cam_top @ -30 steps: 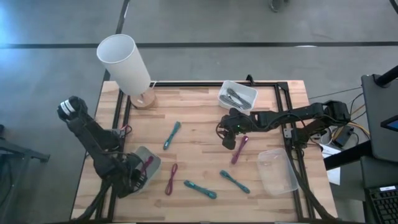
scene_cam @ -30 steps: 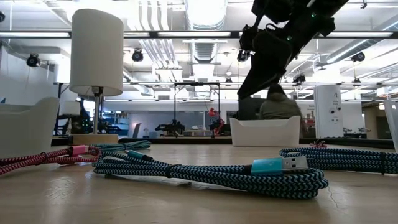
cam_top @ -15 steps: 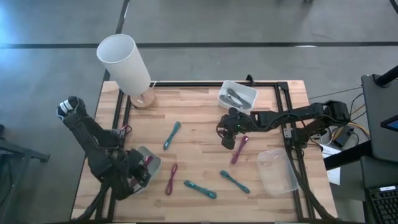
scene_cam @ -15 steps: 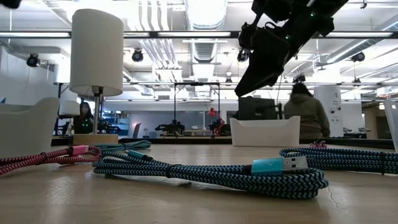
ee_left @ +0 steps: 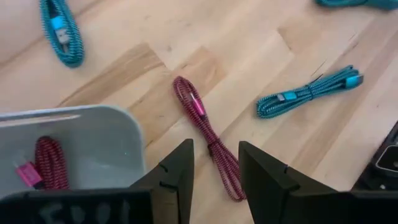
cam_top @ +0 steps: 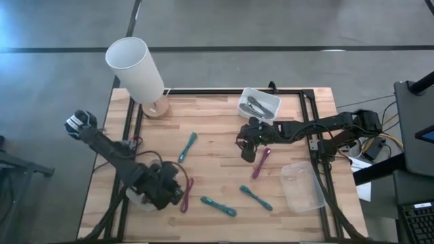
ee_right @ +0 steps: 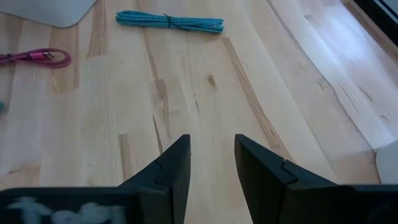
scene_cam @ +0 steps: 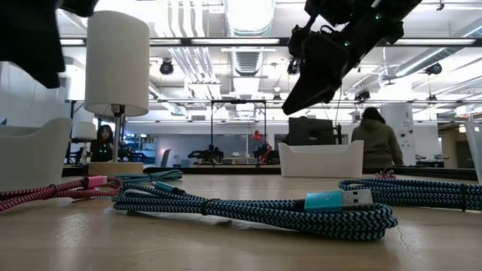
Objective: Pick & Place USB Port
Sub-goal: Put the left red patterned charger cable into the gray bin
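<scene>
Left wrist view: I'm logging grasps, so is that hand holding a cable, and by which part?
Nothing is held. The left hand is open and empty above the bundled pink braided cable on the wooden table.

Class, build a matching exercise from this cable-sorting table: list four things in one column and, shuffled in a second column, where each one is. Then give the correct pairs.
Things:
1. white lamp
2. pink cable
3. clear bin
4. left gripper

Places:
A. lying inside the grey bin
B. by the table's right edge
C. over a loose pink cable on the wood
D. at the table's far left corner

Pairs: 1-D, 2-A, 3-B, 4-C
</scene>
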